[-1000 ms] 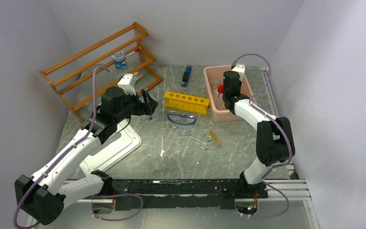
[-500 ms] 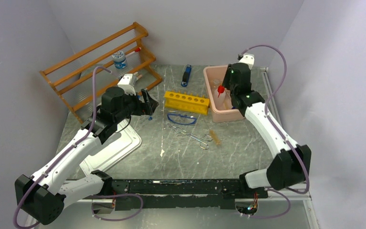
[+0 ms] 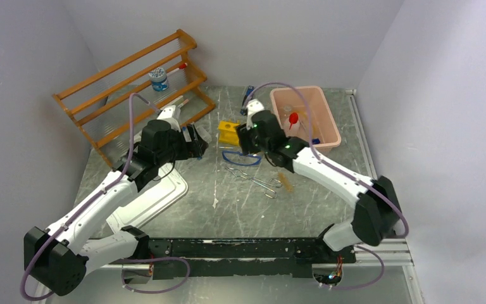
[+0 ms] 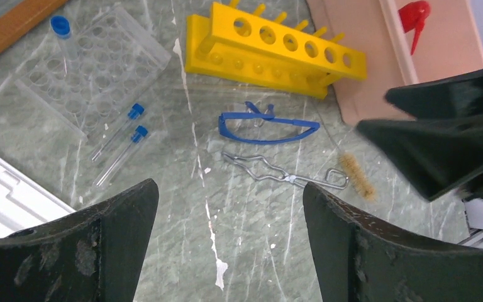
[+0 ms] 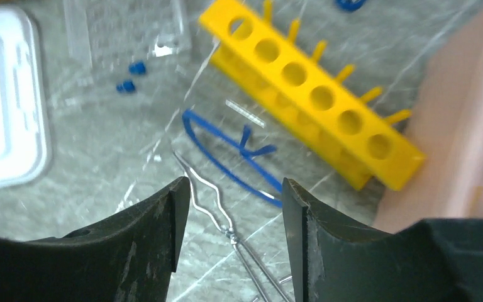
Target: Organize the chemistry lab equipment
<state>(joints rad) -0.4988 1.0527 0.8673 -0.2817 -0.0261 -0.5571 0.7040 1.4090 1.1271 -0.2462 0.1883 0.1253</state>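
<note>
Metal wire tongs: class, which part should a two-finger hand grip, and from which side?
Probably the narrow waist of the metal wire tongs, where the two wires join, coming straight down from above. They lie flat on the grey marbled table, so only the top looks open.

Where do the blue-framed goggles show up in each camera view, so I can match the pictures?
Top external: the goggles lie mid-table, just nearer the arm bases than the yellow rack.
Left wrist: the goggles are at the picture's centre, below the rack.
Right wrist: the goggles are at the centre, lower left of the rack.
Shared landmark: the yellow rack.
</note>
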